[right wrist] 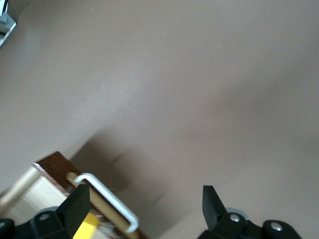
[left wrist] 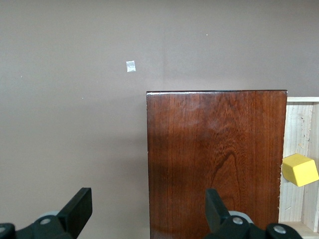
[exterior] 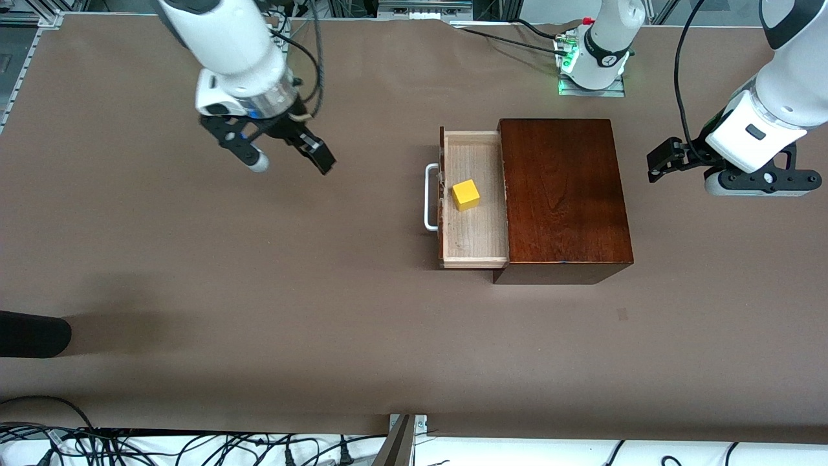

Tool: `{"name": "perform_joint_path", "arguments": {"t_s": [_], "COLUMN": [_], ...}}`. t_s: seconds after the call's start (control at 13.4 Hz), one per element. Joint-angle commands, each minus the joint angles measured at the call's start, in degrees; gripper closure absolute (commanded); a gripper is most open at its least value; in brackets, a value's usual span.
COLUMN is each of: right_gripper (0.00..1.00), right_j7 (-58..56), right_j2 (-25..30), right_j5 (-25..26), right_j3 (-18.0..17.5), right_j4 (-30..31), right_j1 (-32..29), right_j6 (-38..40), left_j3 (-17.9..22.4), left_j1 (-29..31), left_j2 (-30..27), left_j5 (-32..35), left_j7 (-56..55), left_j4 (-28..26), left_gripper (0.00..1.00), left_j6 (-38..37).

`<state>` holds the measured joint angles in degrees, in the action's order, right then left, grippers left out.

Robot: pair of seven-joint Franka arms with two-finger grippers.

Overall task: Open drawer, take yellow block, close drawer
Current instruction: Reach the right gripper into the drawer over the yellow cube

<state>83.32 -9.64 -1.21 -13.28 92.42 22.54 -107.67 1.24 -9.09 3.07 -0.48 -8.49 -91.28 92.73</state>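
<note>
The drawer (exterior: 474,198) stands pulled out of the box (exterior: 563,194) toward the right arm's end, its inner part hidden under the box top; the block (exterior: 466,195) lies in it near the handle (exterior: 430,206). The right pincer (exterior: 284,155) hangs apart over bare surface (exterior: 194,272). The left pincer (exterior: 654,166), also apart, waits over the surface beside the box.

— What kind of place is being seen here?
— A robotics lab: a table (exterior: 194,272) covered in brown sheeting, framed by aluminium rails (exterior: 19,71). Loose cables (exterior: 129,446) are bundled along the table's edge nearest the front camera, and a green-lit arm base (exterior: 592,65) is bolted to the far edge.
</note>
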Motion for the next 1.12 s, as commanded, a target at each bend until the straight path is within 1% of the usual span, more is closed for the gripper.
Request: {"name": "perform_joint_path", "arguments": {"t_s": [0.0, 0.3, 0.45, 0.67, 0.75, 0.9, 1.05], "right_gripper": [0.00, 0.00, 0.00, 0.00, 0.00, 0.00, 0.00], "right_j7": [14.2, 34.9, 37.4, 50.5, 53.1, 56.6, 57.2], "right_j2": [-6.5, -15.6, -21.0, -29.3, -30.9, -33.1, -35.1], "right_j5": [2.7, 3.7, 5.4, 8.7, 9.1, 9.5, 9.5], "right_j3": [0.0, 0.1, 0.4, 1.5, 1.6, 3.5, 6.9], "right_j4": [-7.3, -17.8, -23.0, -31.5, -33.4, -35.1, -36.0], "right_j1": [4.8, 8.4, 11.5, 15.7, 16.9, 20.2, 24.6], "right_j6": [-0.4, -0.4, -0.3, -0.5, -0.6, -1.7, -3.2], "left_j3": [0.0, -0.1, -0.1, 0.0, 0.0, 0.0, -0.1], "left_j1": [0.2, 0.1, 0.1, 0.2, 0.2, 0.1, 0.1], "left_j2": [0.9, 0.9, 0.9, 0.9, 0.9, 0.9, 0.9], "left_j5": [-1.2, -1.2, -1.3, -1.3, -1.3, -1.3, -1.3], "left_j7": [0.0, 0.0, 0.0, 0.0, 0.0, 0.0, 0.0], "left_j4": [1.7, 1.7, 1.7, 1.7, 1.7, 1.8, 1.8], "left_gripper": [0.00, 0.00, 0.00, 0.00, 0.00, 0.00, 0.00], "left_j6": [-0.5, -0.5, -0.5, -0.5, -0.6, -0.5, -0.5]}}
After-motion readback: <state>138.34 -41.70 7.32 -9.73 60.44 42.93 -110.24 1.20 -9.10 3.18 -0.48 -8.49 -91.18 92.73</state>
